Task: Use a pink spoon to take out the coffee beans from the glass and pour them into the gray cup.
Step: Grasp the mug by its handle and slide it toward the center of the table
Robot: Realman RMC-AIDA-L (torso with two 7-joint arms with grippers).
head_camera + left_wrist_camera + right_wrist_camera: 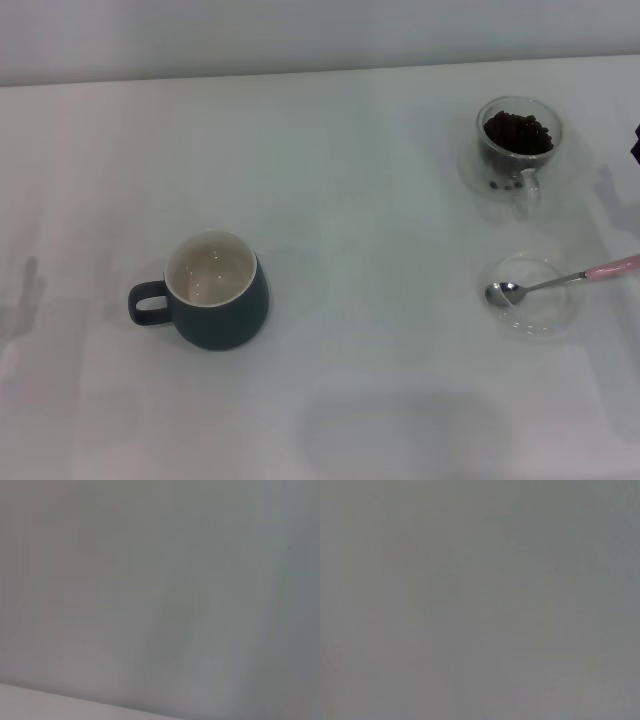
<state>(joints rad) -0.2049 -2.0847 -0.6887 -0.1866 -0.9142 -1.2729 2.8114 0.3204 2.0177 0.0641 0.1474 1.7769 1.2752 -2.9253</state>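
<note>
No grippers showing, so can't tell their jaws. Pink spoon (570, 280) is lying across a glass dish (530, 296) near-right, glass (518, 142) of coffee beans (517, 132) sitting behind it, gray cup (215, 290) sitting left.

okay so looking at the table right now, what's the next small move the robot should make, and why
Probably bring the right end effector, not in view, to the pink spoon's handle and grasp it. The spoon lies untouched, its bowl resting in the shallow glass dish on the robot's right. The coffee beans are nearly all in the glass and the gray cup is empty, so scooping hasn't begun.
</note>
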